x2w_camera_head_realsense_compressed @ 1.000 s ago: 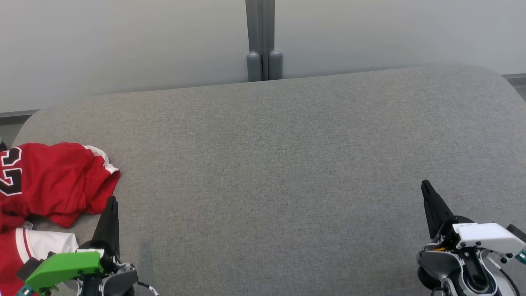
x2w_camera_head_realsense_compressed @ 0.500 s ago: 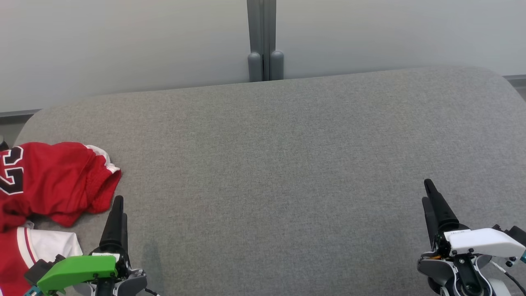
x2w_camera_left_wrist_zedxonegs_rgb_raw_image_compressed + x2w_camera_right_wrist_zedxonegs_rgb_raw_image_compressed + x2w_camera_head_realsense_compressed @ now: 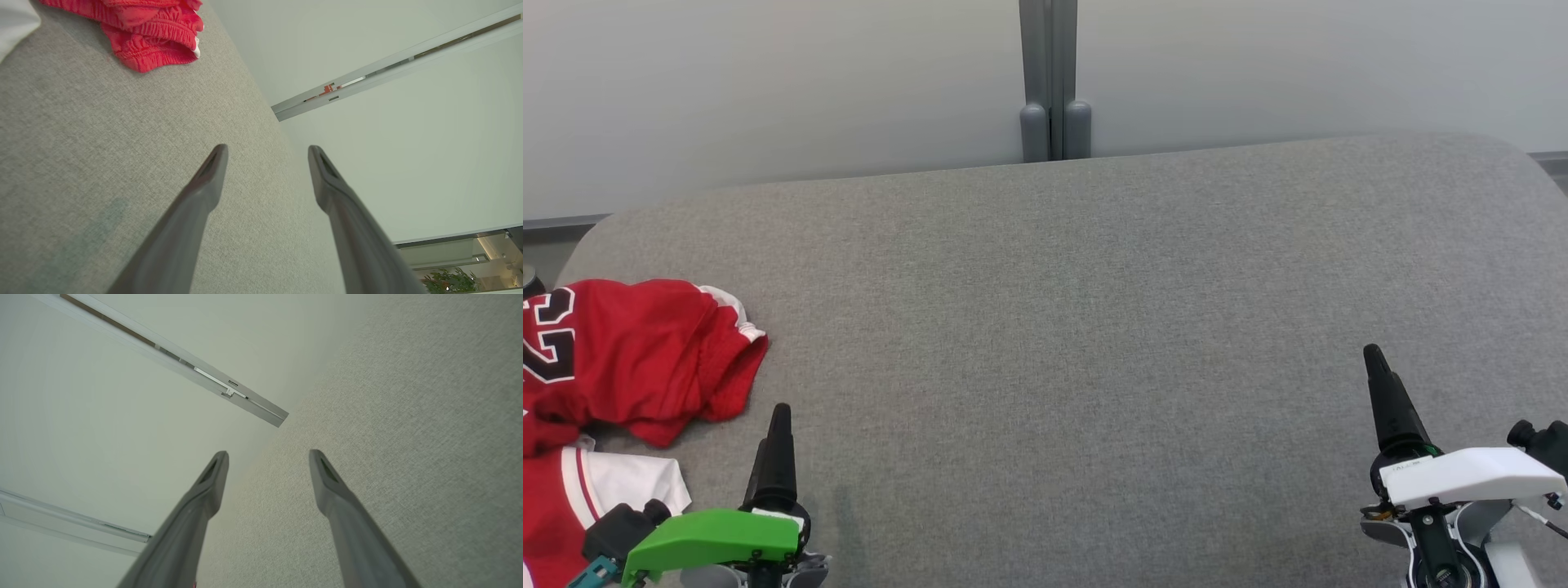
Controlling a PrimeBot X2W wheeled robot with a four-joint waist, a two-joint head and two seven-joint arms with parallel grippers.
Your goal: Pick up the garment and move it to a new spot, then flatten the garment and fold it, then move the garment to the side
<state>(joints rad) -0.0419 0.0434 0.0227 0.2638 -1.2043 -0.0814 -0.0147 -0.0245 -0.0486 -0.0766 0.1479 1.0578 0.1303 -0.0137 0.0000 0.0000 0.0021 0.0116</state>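
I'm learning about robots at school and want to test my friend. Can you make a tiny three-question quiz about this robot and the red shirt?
1. True or false: the red garment lies on the robot's right side of the grey cushion.
2. Pick one. The left jaws are: A) shut on the garment, B) open and holding nothing, C) shut and empty.
3. Short answer: what colour is the wrist cover behind the left jaws?

Key
1. False. It lies on the robot's left side.
2. B. The two fingers stand apart over bare cushion.
3. Green.
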